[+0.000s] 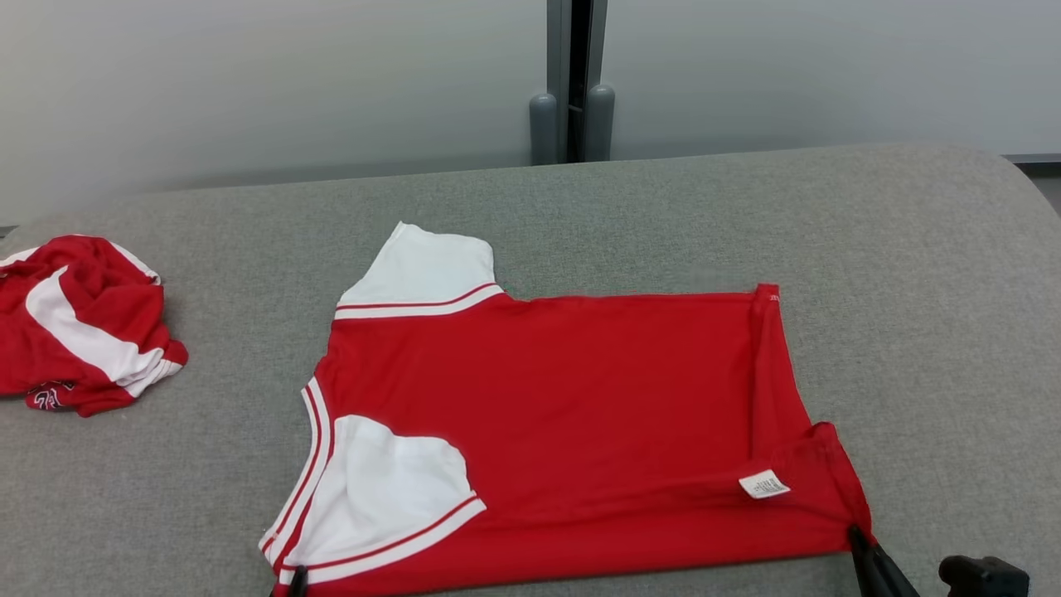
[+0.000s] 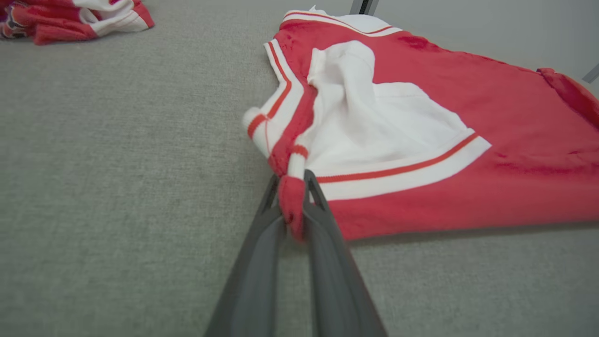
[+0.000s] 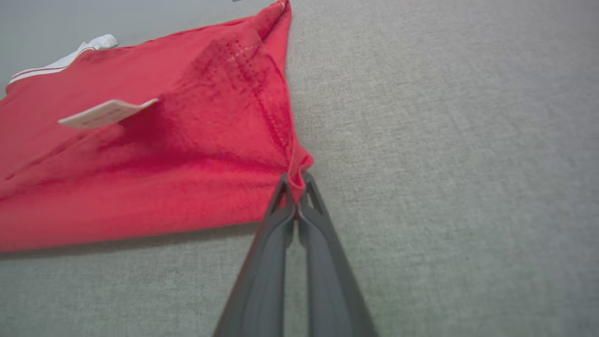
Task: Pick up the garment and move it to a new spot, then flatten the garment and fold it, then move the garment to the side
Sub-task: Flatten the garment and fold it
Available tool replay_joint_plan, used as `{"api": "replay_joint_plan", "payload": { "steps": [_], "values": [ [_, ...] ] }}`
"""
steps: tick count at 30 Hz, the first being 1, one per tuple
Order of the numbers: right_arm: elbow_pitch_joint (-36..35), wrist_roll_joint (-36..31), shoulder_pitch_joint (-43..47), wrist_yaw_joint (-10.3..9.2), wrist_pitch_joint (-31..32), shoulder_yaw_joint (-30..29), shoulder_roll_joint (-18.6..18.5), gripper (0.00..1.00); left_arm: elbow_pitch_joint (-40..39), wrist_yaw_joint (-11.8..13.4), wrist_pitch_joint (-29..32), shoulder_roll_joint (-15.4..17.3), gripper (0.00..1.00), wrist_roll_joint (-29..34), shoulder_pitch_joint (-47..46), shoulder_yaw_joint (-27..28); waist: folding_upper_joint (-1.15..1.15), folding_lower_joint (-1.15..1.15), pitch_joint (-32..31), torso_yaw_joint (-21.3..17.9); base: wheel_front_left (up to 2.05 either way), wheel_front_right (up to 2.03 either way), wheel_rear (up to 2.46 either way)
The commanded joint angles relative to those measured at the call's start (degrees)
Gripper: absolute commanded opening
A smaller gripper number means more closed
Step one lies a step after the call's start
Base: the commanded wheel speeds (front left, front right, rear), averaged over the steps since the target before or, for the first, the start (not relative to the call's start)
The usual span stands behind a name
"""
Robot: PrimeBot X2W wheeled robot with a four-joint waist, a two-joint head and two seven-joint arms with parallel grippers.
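Observation:
The garment is a red shirt with white sleeves and red-and-white trim, spread flat across the middle of the grey table, collar end to the left and hem to the right. My left gripper is shut on its near left corner by the white sleeve; in the left wrist view the dark fingers pinch a bunched red fold of the garment. My right gripper is shut on the near right hem corner, where the garment puckers up between the fingertips. A white label lies near that corner.
A second red-and-white garment lies crumpled at the table's far left edge. Behind the table stands a pale wall with a dark vertical post. Bare grey cloth stretches right of the shirt and behind it.

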Motion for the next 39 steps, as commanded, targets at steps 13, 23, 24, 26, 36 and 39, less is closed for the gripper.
{"api": "replay_joint_plan", "payload": {
  "steps": [13,23,24,26,36,39],
  "values": [
    [-9.32,-4.24,3.92,-0.09,2.43,-6.32,1.56,1.00,-4.50,0.23,0.02,-0.57,1.00,3.01,0.33,2.05,0.00,0.01,-1.50,0.15,0.00,0.00,0.00],
    [-13.30,-10.36,-2.24,-0.08,-5.55,-4.80,2.49,1.00,-13.62,-0.06,0.03,-1.55,1.00,7.42,-4.38,4.58,0.00,0.01,-3.50,-0.31,0.00,0.00,0.00],
    [-13.39,-10.81,-3.00,-0.08,-6.00,-4.33,2.71,1.00,-14.18,-0.05,0.03,-1.63,1.00,7.67,-5.14,4.95,0.00,0.01,-3.57,-0.35,0.00,0.00,0.00],
    [-13.48,-11.60,-4.35,-0.08,-6.68,-3.38,3.16,1.00,-15.09,-0.16,0.03,-1.85,1.00,8.26,-6.50,5.58,0.00,0.01,-3.81,-0.50,0.00,0.00,0.00],
    [-16.48,-12.43,-9.36,-0.08,-7.13,-2.52,6.05,1.00,-15.44,-0.49,0.03,-2.35,1.00,10.42,-10.46,8.90,0.00,0.01,-3.57,-0.43,0.00,0.00,0.00],
    [-15.82,-12.62,-8.70,-0.08,-7.13,-1.99,6.47,1.00,-14.19,-0.59,0.03,-2.48,1.00,10.73,-10.17,9.68,0.00,0.01,-3.52,-0.19,0.00,0.00,0.00]
  ]
}}
